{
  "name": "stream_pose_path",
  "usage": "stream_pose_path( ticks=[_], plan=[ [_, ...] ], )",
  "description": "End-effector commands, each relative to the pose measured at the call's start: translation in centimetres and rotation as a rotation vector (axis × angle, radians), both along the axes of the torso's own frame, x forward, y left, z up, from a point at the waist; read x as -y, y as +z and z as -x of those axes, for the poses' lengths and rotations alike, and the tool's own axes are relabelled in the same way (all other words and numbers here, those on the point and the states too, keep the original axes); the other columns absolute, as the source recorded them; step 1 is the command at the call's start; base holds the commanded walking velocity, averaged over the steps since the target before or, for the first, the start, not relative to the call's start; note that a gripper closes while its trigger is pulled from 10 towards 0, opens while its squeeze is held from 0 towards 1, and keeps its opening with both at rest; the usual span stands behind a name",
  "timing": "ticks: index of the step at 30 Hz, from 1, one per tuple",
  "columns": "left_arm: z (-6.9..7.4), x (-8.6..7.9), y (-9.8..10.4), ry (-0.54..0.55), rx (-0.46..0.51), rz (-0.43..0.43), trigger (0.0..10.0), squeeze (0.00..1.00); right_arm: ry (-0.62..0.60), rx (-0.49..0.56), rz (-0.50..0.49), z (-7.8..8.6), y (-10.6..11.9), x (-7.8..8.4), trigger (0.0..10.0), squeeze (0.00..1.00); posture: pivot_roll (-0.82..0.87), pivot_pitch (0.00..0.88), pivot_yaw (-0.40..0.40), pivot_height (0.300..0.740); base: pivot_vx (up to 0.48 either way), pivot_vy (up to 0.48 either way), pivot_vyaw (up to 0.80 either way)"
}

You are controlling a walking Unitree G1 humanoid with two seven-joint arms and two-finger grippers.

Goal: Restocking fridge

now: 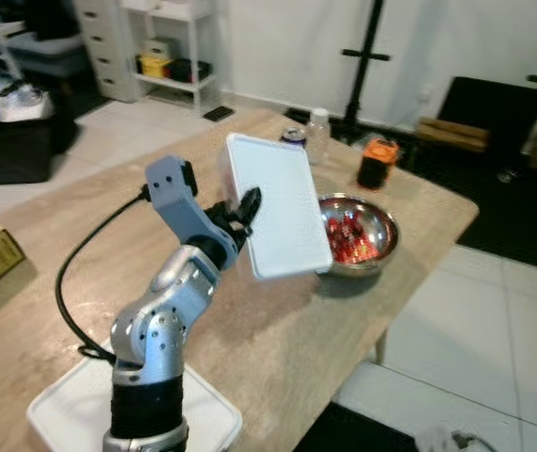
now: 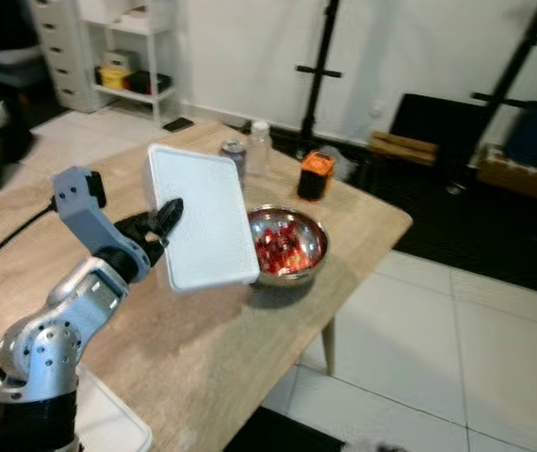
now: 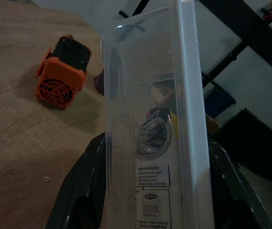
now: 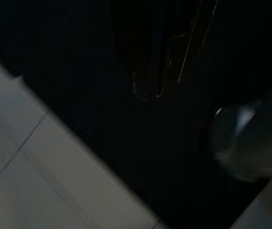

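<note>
Left eye view: your left hand (image 1: 240, 215) is clamped on the white-lidded container (image 1: 278, 205), one finger across the lid, the other behind the clear body (left wrist view shows the clear wall and a printed label between the two fingers). The container is held up on edge, tilted, clear of the worktop (image 1: 278, 330) and just beside the steel bowl (image 1: 359, 234) of red items.

Going left to right along the worktop: a white tray (image 1: 207, 414) under the arm near the front edge, then the held container, a can (image 1: 294, 136) and a clear bottle (image 1: 317, 132) behind it, the bowl, and an orange-and-black object (image 1: 378, 162) further back.

Risks, as I judge them:
- The grip sits near one edge of the container. With it tilted like this, it may pivot or slide out if you swing quickly.
- The lower corner hangs close to the bowl rim. A careless turn could clip it and spill the contents.
- The lid may not be latched (cannot tell).

Right hand: its wrist view is too dark, so I cannot tell how its fingers stand.
</note>
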State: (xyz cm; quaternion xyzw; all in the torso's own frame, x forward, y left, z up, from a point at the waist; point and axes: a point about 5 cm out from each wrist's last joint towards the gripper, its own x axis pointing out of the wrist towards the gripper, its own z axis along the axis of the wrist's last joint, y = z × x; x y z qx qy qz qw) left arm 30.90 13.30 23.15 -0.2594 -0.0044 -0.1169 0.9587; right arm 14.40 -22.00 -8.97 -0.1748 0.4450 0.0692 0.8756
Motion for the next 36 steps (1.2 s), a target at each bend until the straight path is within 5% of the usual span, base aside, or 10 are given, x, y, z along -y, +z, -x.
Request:
stream_pose_path(
  ticks=[1, 36],
  plan=[
    [0.05, 0.72, 0.10, -0.026, 0.006, -0.006, 10.0, 0.00, -0.011, 0.001, 0.002, -0.08, 0.06, 0.20, 10.0, 0.00, -0.03, 0.095, -0.018, 0.740, 0.000, 0.000, -0.77],
    [0.07, 0.88, 0.02, -0.035, 0.006, -0.005, 10.0, 0.00, -0.010, 0.003, 0.007, -0.19, 0.12, 0.31, 10.0, 0.00, -0.04, 0.090, -0.021, 0.740, 0.000, 0.000, -0.77]
  ],
)
